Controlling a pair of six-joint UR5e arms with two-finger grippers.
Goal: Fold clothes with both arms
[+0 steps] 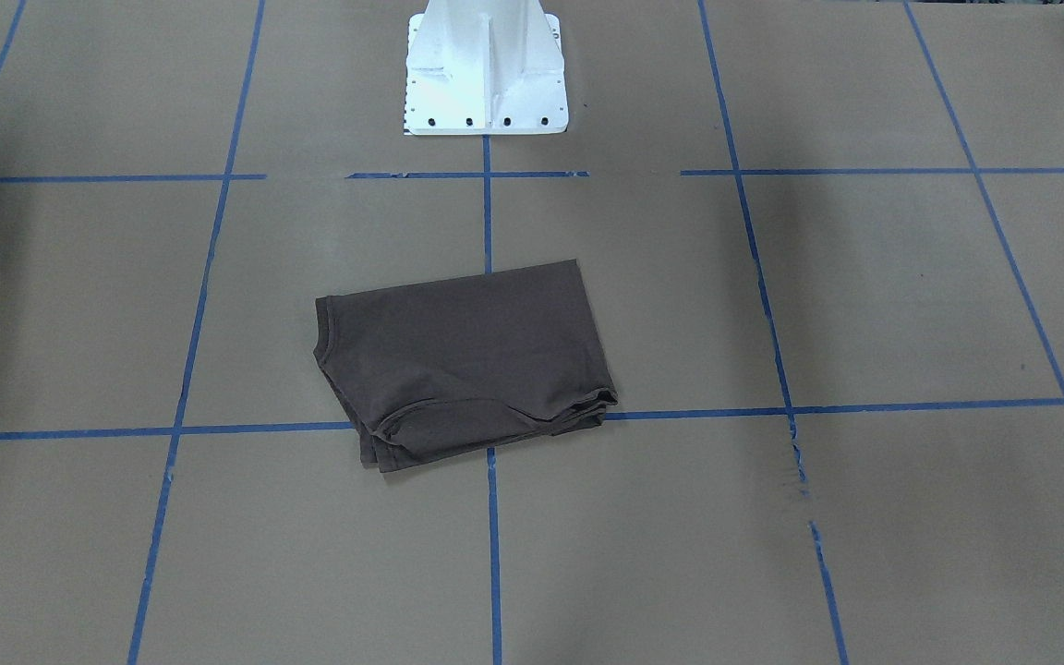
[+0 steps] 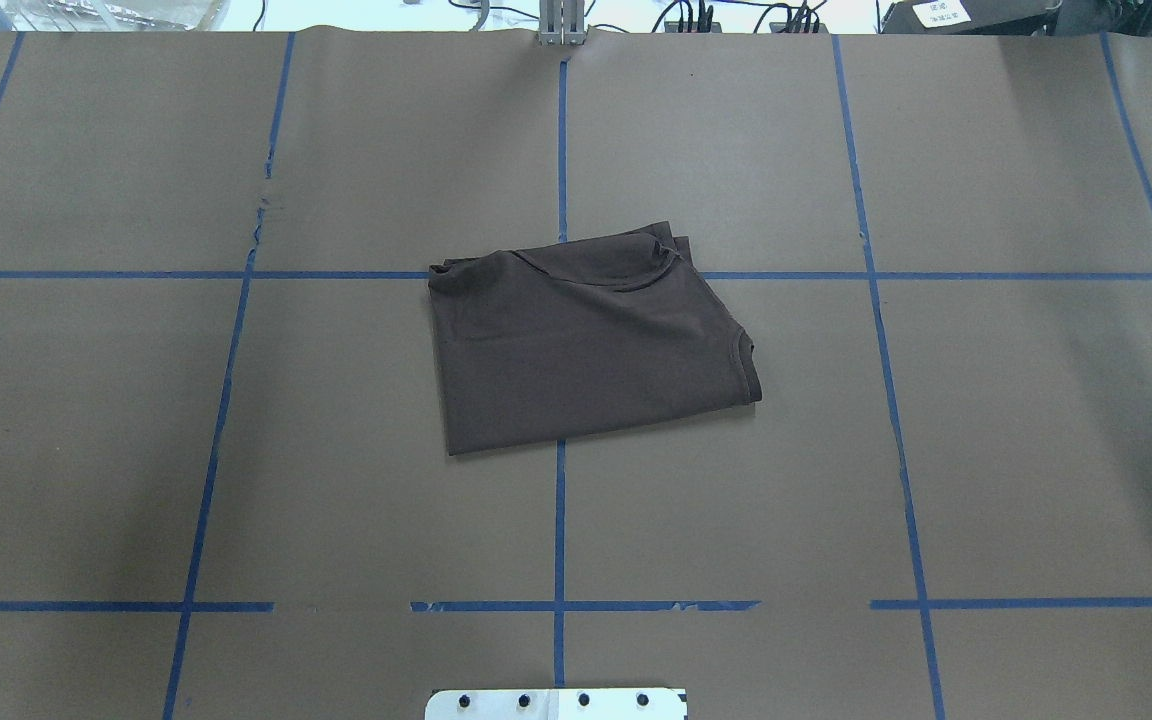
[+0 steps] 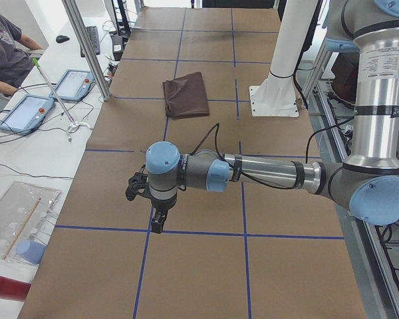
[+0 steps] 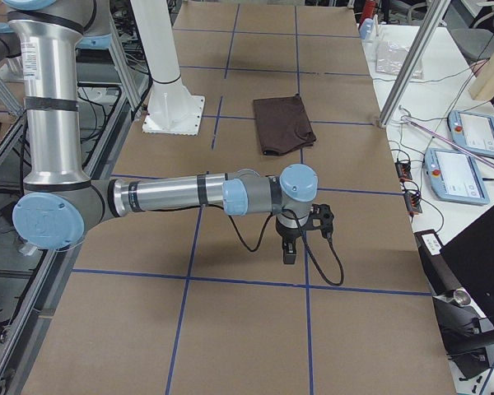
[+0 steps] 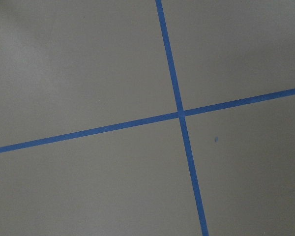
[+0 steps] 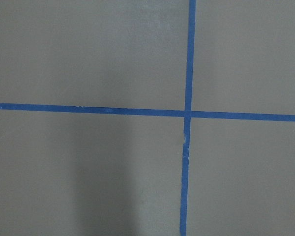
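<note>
The dark brown-grey T-shirt (image 1: 467, 356) lies folded into a compact rectangle at the table's middle, flat on the brown paper, with the collar edge visible in the overhead view (image 2: 586, 340). It also shows in the left side view (image 3: 186, 94) and the right side view (image 4: 283, 123). No arm touches it. My left gripper (image 3: 158, 222) hangs over bare table far from the shirt, pointing down. My right gripper (image 4: 289, 251) hangs the same way at the other end. I cannot tell if either is open or shut. Both wrist views show only paper and tape.
The white pedestal base (image 1: 486, 74) stands behind the shirt. Blue tape lines (image 2: 560, 520) grid the brown paper. Aluminium posts (image 3: 86, 46) and tablets (image 3: 26, 111) stand at the operators' side, where a person (image 3: 3, 46) sits.
</note>
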